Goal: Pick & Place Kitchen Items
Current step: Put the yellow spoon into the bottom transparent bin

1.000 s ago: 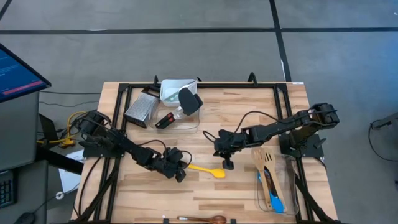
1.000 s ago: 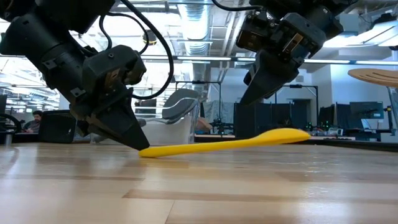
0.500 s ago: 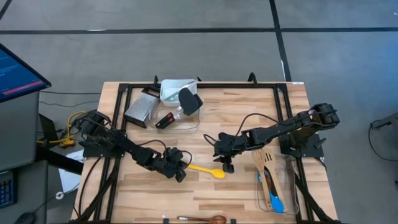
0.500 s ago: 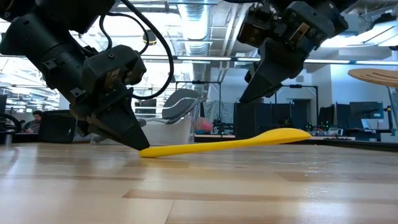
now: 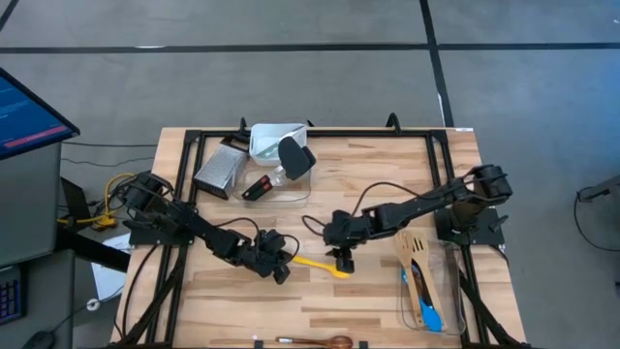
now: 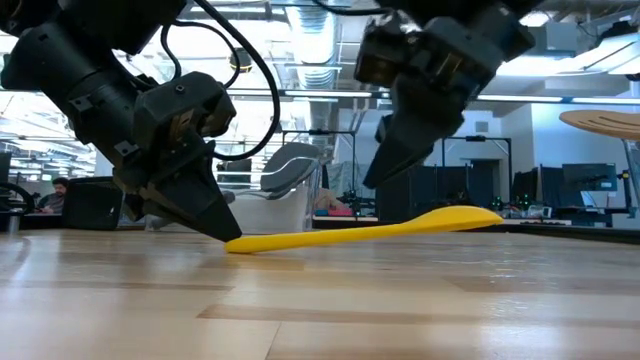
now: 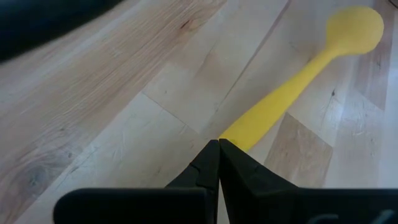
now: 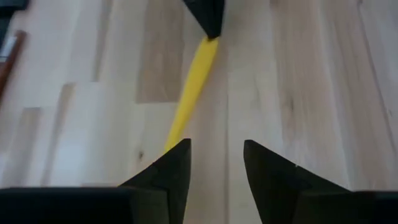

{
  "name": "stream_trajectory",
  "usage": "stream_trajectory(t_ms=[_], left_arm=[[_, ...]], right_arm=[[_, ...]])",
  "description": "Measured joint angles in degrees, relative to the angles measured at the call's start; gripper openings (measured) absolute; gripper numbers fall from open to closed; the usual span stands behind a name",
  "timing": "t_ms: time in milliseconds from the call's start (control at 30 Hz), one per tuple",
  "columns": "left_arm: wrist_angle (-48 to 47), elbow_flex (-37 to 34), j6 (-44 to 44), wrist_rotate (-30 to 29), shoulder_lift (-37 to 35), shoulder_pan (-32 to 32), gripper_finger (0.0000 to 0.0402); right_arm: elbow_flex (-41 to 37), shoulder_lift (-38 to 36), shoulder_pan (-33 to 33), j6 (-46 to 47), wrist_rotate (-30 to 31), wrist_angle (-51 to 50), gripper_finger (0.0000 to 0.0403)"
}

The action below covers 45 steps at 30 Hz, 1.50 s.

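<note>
Left end effector (image 5: pixel 280 270) is pressed together on the handle tip of the yellow spoon (image 5: pixel 323 265), pinning that end low on the surface (image 5: pixel 387 184); bowl end sits slightly raised in the low view. Right end effector (image 5: pixel 341 257) hangs over the bowel end with fingers spread, nothing in them yet. Looks like a handover mid-way, spoon not placed. Already in the clear tub (image 5: pixel 455 310) at the right edge: a wooden slotted turner (image 5: pixel 411 257) and a blue spoon (image 5: pixel 426 308). Still loose: a wooden spoon (image 5: pixel 325 341) at the near edge, plus items in the far tub (image 5: pixel 260 133).
</note>
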Motion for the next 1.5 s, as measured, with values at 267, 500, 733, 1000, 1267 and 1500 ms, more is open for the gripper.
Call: stream_trajectory(t_ms=[267,500,733,1000,1267,1500], left_arm=[[0.0,0.0,0.0,-0.1,0.0,0.0,0.0001],[0.3,-0.2,0.0,-0.3,0.0,0.0,0.0001],[0.5,-0.4,0.0,-0.3,0.0,0.0,0.0001],[0.5,-0.4,0.0,-0.3,0.0,0.0,0.0001],[0.5,-0.4,0.0,-0.3,0.0,0.0,0.0001],[0.5,-0.4,0.0,-0.3,0.0,0.0,0.0001]], right_arm=[[7.7,8.4,1.2,-0.2,0.2,-8.6,0.0154],[12.1,12.7,1.8,-0.2,-0.6,-14.3,0.018],[13.6,12.0,1.5,-1.1,-1.3,-16.2,0.0193],[17.8,12.0,0.1,-2.3,-1.6,-21.7,0.0181],[19.5,12.0,1.4,3.4,-7.5,-23.4,0.0179],[19.7,13.6,3.0,3.8,-3.3,-22.0,0.0193]])
